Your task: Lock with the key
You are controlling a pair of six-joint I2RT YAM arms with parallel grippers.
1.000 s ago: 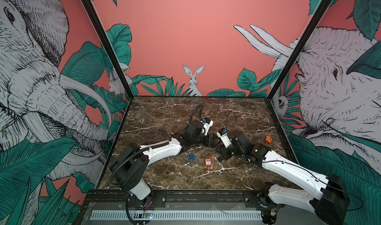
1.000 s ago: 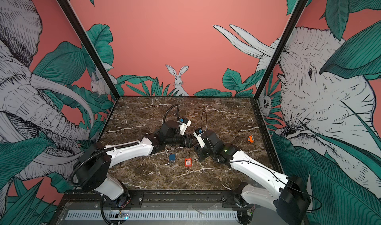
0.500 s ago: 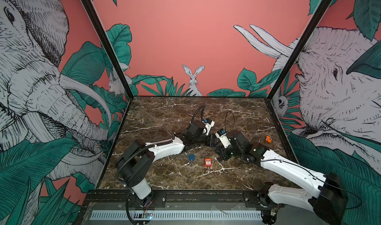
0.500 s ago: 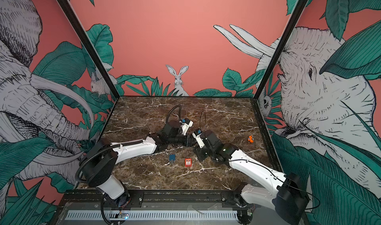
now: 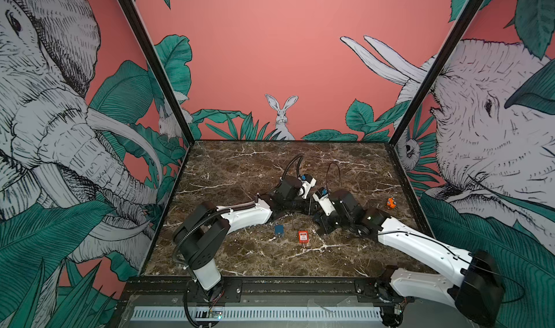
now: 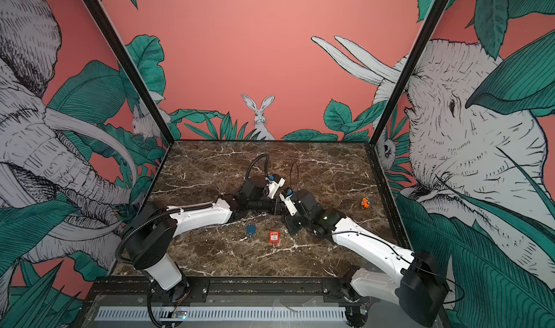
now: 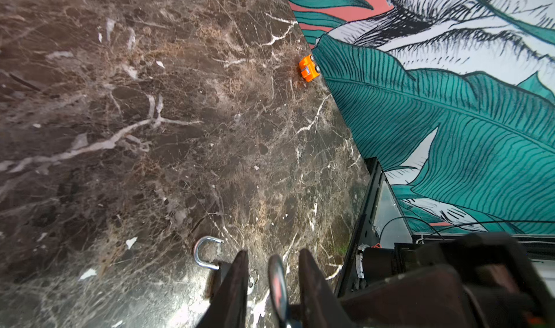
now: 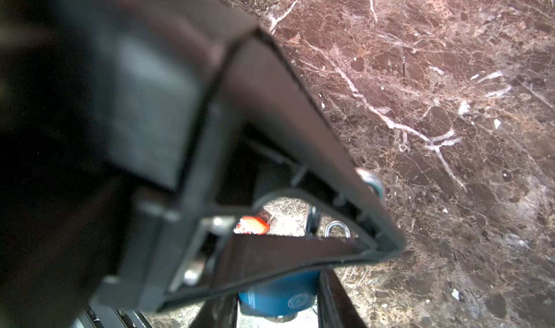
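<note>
The padlock (image 7: pixel 197 255) is held up over the counter (image 7: pixel 135 137) by the right jaws, about in the middle, where the two arms meet. In both top views the arms hide it. Its silver loop is hard, round and shiny. One end looks loose, so I think it is not shut yet. The body is blue and sits between the right jaws. It is likely small, heavy for its size and slippery. It could slide in the jaws, so hold it by the flat sides of the body.

The padlock's loop stands on edge between the left jaws. It is thin, stiff metal. The left jaws are narrow, with one finger on each side of the loop and a small gap on both sides.

The right jaws are narrow too. The padlock's blue body (image 8: pixel 279 296) shows between them, and they hold it.

The counter is brown stone with white veins. Further out lie a small blue block (image 5: pixel 279 229), a red block (image 5: pixel 303 236) and an orange toy car (image 5: pixel 390 202) near the leafy wall.
</note>
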